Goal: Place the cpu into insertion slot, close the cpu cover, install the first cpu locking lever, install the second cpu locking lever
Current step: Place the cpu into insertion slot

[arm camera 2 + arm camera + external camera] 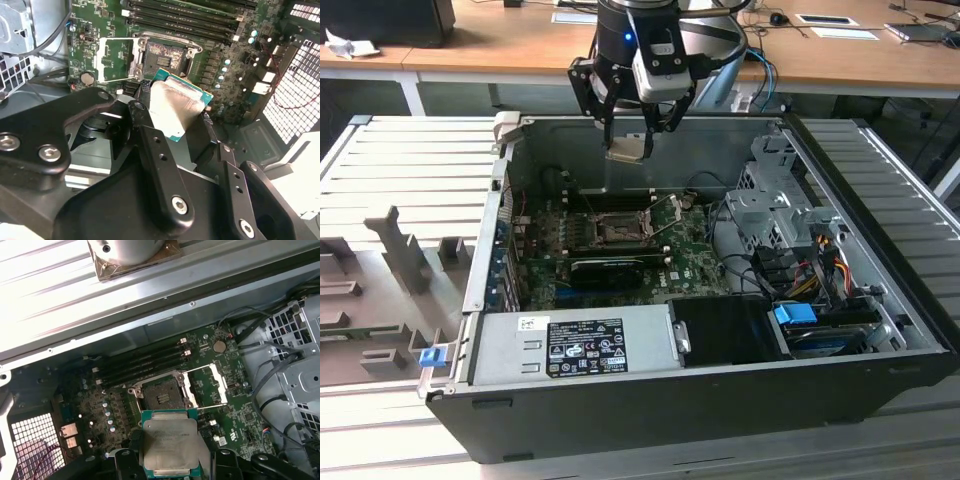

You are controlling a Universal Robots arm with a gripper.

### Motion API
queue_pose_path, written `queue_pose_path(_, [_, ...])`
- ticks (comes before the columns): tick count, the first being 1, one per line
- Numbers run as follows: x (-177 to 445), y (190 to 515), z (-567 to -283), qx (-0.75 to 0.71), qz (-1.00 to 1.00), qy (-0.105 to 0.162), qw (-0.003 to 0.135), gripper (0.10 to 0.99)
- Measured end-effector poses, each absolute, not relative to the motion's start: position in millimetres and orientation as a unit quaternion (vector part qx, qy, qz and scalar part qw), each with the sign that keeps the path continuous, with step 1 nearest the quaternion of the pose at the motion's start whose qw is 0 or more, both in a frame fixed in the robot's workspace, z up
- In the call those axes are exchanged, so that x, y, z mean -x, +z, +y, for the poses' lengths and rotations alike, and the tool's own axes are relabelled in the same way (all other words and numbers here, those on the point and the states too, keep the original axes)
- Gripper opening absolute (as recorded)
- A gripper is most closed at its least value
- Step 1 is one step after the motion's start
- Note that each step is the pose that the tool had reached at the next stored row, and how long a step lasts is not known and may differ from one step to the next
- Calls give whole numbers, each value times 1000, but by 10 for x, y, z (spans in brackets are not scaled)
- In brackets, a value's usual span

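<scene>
Gripper: we see the gripper point(627, 142) poised above the open computer case point(670, 415), its fingers point(141, 107) pinching the cpu by two opposite edges
Cpu: the cpu point(625, 151) hangs flat in the air over the far side of the case, silver lid up in both wrist views, well apart from the board below
Insertion slot: the insertion slot point(615, 232) lies bare on the green motherboard point(692, 255), its dark contact field uncovered
Cpu cover: the cpu cover point(220, 386) stands swung open, hinged just beside the slot on the exterior view's right
Surroundings: we find memory sticks point(145, 362) on the slot's far side, a long black graphics card point(615, 268) on its near side, and a grey power supply point(570, 345) along the near wall
</scene>
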State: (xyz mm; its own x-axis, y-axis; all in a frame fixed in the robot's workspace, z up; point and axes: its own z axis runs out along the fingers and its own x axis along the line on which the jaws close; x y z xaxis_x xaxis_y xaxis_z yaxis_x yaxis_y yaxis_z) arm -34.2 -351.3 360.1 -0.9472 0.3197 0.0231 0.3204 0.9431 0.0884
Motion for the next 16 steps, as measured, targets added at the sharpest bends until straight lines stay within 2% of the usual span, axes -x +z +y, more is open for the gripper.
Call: queue_pose_path(16, [342,3601,-3513,194,-980,-46,3,525])
